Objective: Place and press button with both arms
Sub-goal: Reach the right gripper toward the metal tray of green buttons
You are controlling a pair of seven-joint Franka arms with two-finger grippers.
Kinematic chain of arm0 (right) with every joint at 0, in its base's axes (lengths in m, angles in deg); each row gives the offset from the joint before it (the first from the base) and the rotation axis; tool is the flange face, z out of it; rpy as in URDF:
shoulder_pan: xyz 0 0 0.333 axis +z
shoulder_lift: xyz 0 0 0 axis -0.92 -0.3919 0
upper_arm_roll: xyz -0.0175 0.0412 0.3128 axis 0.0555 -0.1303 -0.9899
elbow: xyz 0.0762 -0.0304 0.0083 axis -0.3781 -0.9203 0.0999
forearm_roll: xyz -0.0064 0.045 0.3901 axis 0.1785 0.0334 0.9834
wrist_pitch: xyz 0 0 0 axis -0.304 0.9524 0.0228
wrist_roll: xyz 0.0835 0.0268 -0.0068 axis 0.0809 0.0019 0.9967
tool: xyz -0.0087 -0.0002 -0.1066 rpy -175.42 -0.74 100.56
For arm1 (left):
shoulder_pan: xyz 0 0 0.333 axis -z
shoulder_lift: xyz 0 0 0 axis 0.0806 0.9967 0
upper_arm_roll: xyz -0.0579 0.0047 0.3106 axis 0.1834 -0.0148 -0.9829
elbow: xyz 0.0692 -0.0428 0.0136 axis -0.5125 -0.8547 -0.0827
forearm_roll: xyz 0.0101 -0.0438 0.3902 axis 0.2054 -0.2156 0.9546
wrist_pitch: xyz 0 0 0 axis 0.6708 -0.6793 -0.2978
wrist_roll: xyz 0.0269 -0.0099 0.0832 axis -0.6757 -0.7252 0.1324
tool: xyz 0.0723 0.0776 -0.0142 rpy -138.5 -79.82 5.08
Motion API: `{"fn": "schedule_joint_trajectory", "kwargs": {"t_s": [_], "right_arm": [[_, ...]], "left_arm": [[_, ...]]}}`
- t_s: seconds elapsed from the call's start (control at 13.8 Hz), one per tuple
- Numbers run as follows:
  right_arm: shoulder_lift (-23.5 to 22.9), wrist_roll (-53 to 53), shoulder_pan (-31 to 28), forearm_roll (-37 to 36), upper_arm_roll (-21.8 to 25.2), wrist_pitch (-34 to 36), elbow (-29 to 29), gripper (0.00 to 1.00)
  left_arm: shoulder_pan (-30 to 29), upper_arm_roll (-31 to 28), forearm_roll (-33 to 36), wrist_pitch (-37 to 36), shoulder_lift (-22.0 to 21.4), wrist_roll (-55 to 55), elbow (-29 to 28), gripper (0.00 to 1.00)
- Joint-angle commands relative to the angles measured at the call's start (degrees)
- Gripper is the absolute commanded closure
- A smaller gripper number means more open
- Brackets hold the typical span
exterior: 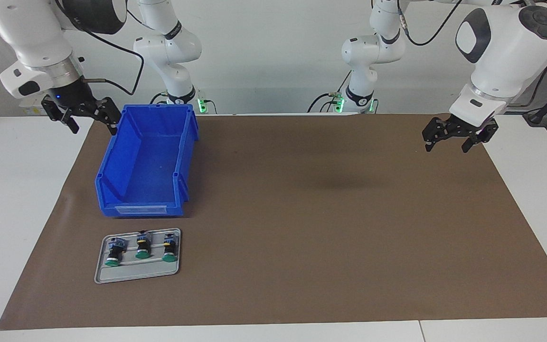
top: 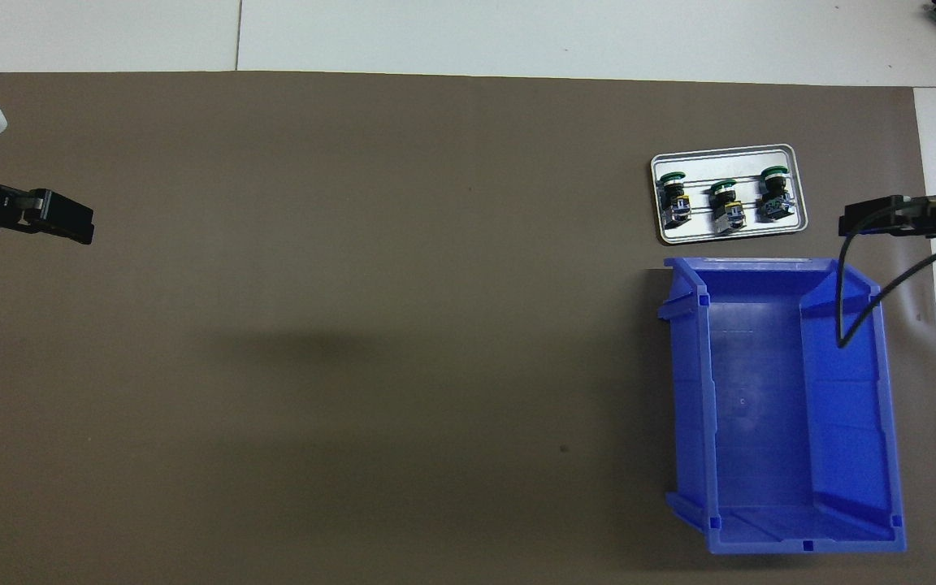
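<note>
buttons [exterior: 142,245] (three alike, green caps on short black bodies) lie on their sides in a grey tray [exterior: 136,274], just beside the blue bin [exterior: 146,164] and nearer the right gripper [exterior: 86,117], well apart from the left gripper [exterior: 455,136]. both grippers hang in the air with fingers spread wide, holding nothing. each button looks light, rigid and smooth, likely to roll; the black body probably offers a surer hold than the rounded cap. the pale strip on the bin's front shows no legible writing, and the buttons' yellow and blue marks cannot be read.
</note>
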Motion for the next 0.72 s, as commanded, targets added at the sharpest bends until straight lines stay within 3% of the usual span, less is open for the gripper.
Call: {"fn": "schedule_joint_trajectory", "kwargs": {"t_s": [0.0,0.29,0.65], "right_arm": [[-10.73,0.34,-0.48,1.96,-0.27,-8.22,3.5,0.0],[-20.86,1.22,-0.58,5.82,-0.36,-20.53,3.78,0.0],[-26.32,8.08,-0.49,7.85,-0.8,-24.68,2.81,0.0]], "left_arm": [[-0.41,0.29,0.8,0.58,-1.73,-0.04,-2.03,0.0],[-0.41,0.29,0.8,0.58,-1.73,-0.04,-2.03,0.0],[-0.41,0.29,0.8,0.58,-1.73,-0.04,-2.03,0.0]]}}
